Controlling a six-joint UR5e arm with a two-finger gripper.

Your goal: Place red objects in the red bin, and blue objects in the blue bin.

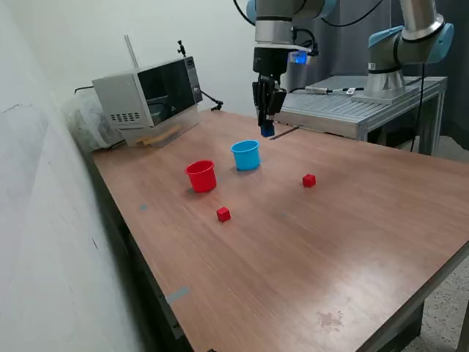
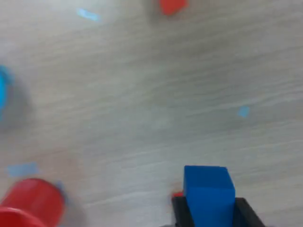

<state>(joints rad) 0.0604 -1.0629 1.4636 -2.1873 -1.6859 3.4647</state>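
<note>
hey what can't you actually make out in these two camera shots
- Inside of the blue cup and red cup: exterior view, hidden by their walls.
- Second blue cube: in neither view.
- Blue cup in the wrist view: blurred, cut off by the edge.
- Blue cube in the gripper: tiny in the exterior view.

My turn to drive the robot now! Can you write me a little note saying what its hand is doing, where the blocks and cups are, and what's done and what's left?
Gripper: shut on a blue cube, held in the air in front of the blue cup.
Red cup: beside the blue cup, on the exterior view's left.
Two red cubes on the table: one in front of the red cup, one toward the exterior view's right.
Done: cannot see inside either cup.
Left: drop the blue cube in the blue cup, then both red cubes in the red cup.
</note>
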